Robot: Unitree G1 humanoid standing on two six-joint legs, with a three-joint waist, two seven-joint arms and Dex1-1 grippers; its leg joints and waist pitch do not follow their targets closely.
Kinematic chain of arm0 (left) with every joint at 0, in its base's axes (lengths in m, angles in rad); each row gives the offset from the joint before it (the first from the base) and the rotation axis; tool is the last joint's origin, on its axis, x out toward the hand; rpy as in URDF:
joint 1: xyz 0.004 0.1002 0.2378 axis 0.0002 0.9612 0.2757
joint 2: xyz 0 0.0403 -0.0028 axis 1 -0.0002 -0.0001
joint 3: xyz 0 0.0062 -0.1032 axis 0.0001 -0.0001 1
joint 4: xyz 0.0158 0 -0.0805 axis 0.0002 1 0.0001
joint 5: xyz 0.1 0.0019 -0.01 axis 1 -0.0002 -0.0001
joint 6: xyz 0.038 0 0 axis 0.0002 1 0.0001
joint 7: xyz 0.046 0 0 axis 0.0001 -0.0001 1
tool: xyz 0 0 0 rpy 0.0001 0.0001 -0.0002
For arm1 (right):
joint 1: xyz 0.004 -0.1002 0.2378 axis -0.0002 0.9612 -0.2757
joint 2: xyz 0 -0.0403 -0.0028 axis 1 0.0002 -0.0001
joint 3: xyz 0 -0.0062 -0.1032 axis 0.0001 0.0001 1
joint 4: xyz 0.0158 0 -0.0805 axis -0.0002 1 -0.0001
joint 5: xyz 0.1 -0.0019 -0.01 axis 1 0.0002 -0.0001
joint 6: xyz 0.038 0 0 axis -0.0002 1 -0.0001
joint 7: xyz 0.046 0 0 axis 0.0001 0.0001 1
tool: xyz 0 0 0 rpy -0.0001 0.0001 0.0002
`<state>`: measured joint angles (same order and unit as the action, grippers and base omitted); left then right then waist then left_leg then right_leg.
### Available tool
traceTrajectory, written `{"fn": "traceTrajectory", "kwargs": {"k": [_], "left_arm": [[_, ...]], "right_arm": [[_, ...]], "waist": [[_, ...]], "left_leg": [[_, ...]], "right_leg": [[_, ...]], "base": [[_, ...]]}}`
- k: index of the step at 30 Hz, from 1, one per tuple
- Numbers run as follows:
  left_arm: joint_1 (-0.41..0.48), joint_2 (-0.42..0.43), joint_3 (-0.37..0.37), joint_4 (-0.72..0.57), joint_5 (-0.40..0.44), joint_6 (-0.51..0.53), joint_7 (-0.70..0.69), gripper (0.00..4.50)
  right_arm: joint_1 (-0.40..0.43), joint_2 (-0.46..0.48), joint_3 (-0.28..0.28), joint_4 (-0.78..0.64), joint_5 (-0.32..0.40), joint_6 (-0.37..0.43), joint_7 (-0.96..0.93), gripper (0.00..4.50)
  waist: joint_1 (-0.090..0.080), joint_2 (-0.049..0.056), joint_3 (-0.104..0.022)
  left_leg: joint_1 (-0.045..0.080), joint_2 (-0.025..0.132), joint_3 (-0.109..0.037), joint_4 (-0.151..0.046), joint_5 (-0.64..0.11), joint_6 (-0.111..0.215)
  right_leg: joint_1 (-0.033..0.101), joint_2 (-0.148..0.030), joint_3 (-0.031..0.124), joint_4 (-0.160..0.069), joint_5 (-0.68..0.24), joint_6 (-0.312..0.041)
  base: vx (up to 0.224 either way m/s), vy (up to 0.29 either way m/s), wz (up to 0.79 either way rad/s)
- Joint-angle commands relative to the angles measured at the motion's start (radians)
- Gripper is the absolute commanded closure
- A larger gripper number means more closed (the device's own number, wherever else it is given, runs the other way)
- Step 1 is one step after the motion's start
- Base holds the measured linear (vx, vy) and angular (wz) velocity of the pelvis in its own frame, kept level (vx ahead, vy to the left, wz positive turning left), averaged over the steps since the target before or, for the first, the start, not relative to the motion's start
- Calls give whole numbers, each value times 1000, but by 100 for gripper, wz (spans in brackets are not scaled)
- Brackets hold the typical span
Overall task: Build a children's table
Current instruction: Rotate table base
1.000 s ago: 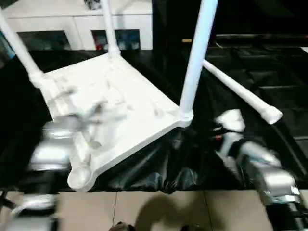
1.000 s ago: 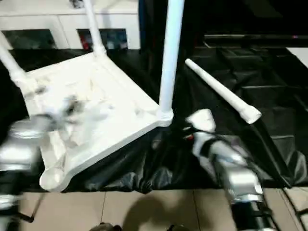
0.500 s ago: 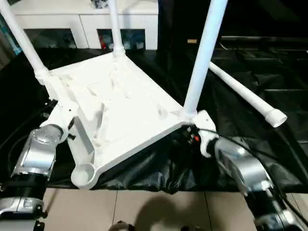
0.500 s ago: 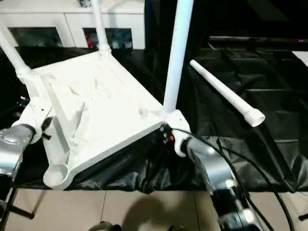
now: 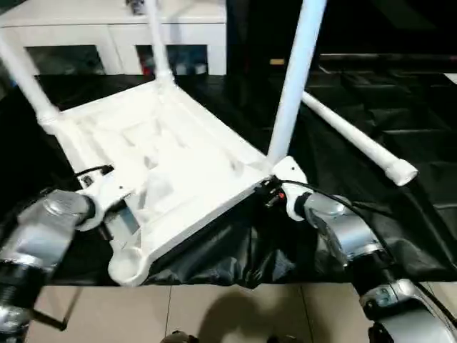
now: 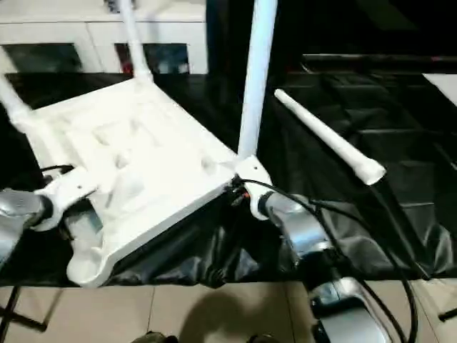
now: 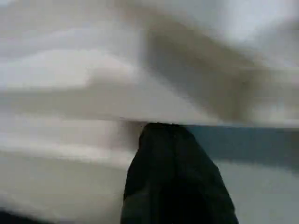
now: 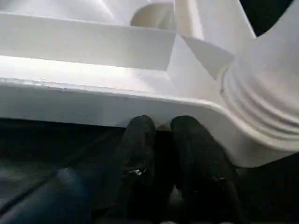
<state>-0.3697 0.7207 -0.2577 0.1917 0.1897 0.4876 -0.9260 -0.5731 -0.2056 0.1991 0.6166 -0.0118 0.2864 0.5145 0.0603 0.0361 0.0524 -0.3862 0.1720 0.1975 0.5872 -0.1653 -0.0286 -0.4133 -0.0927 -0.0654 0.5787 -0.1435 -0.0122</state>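
Three white tubular legs [image 5: 294, 78] stand socketed in the upturned ribbed white plastic tabletop [image 5: 164, 161] on the black-draped counter [image 5: 400, 121], fourth leg [image 5: 353, 137] loose beside; right tool [image 8: 161, 133] pressed together under its rim, left tool [image 7: 163, 140] grip unreadable, likely steadying.

A white cabinet [image 5: 114, 32] with glass doors was seen at the upper left; black sheeting [image 5: 400, 107] was spread over the middle, beige floor tiles [image 5: 235, 314] below.
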Motion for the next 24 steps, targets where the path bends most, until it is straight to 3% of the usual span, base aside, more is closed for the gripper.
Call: {"fn": "traceTrajectory", "kwargs": {"k": [1,5,8,9,10,11,12,13,14,15,16,17,19,21,23,24], "left_arm": [[8,-34,-66,-78,-68,-18,-93,450],[-4,-77,-80,-103,-96,-9,-107,450],[-38,-185,-120,-95,-101,-15,-88,450],[-61,-224,-124,-42,-74,-44,-48,450],[-77,-246,-123,-10,-62,-57,-23,450],[-78,-247,-123,-9,-62,-58,-23,450],[-107,-285,-120,42,-53,-74,13,450],[-113,-295,-119,47,-59,-71,14,450],[-120,-308,-119,54,-65,-67,16,450],[-134,-334,-120,71,-74,-64,24,450],[-148,-355,-125,88,-75,-64,32,450],[-148,-355,-125,88,-75,-64,32,450],[-191,-402,-140,176,-42,-101,92,450],[-214,-421,-141,230,-22,-126,134,450],[-249,-443,-124,320,0,-169,212,450],[-264,-447,-115,356,9,-190,248,450]], "right_arm": [[-40,27,-1,39,-3,-34,-6,395],[-57,35,-6,74,-7,-55,-18,436],[-73,48,-13,113,-12,-84,-32,447],[-72,52,-13,117,-10,-91,-32,447],[-73,54,-14,124,-10,-100,-31,447],[-73,54,-14,124,-10,-100,-31,447],[-70,57,-15,122,-8,-109,-25,447],[-68,57,-15,120,-6,-111,-22,447],[-66,57,-16,117,-4,-114,-18,447],[-60,57,-18,108,-2,-118,-15,447],[-58,57,-22,107,2,-124,-13,447],[-58,57,-22,107,2,-124,-13,447],[-52,52,-38,97,7,-140,-33,447],[-49,49,-53,88,14,-145,-44,447],[-42,42,-79,62,23,-144,-68,447],[-36,39,-92,42,29,-136,-78,447]], "waist": [[0,17,-68],[0,15,-68],[0,18,-68],[-3,30,-68],[-5,24,-68],[-7,20,-69],[-9,25,-70],[-9,23,-71],[-9,34,-72],[-14,25,-73],[-13,45,-73],[-17,34,-75],[-19,47,-74],[-19,40,-75],[-18,41,-74],[-16,72,-76]], "left_leg": [[34,52,-31,-79,-355,-49],[29,49,-30,-78,-352,-42],[31,49,-30,-75,-359,-43],[27,48,-32,-76,-362,-44],[30,46,-30,-75,-372,-41],[27,44,-31,-74,-372,-36],[26,44,-31,-73,-364,-30],[25,44,-32,-72,-360,-28],[24,44,-34,-71,-357,-29],[22,44,-32,-70,-345,-17],[23,43,-34,-68,-343,-16],[21,42,-31,-66,-332,-7],[20,39,-31,-64,-331,3],[18,39,-31,-62,-323,20],[17,37,-30,-61,-316,29],[20,39,-35,-60,-320,26]], "right_leg": [[34,-54,42,-54,-251,-213],[42,-53,40,-51,-255,-214],[42,-53,40,-55,-282,-209],[44,-51,39,-54,-282,-202],[41,-48,37,-60,-289,-197],[47,-50,37,-59,-292,-194],[46,-51,37,-61,-290,-192],[48,-52,36,-60,-288,-192],[50,-53,36,-57,-282,-194],[52,-51,35,-58,-269,-202],[51,-52,34,-56,-264,-206],[53,-50,32,-59,-249,-211],[52,-47,30,-61,-246,-213],[57,-50,28,-63,-265,-211],[56,-49,27,-69,-307,-192],[54,-53,26,-64,-316,-187]], "base": [[0,0,0],[0,0,0],[0,0,0],[0,0,0],[0,0,0],[0,0,0],[0,0,0],[0,0,0],[0,0,0],[0,0,0],[0,0,0],[0,0,0],[0,0,0],[0,0,0],[0,0,0],[0,0,0]]}}
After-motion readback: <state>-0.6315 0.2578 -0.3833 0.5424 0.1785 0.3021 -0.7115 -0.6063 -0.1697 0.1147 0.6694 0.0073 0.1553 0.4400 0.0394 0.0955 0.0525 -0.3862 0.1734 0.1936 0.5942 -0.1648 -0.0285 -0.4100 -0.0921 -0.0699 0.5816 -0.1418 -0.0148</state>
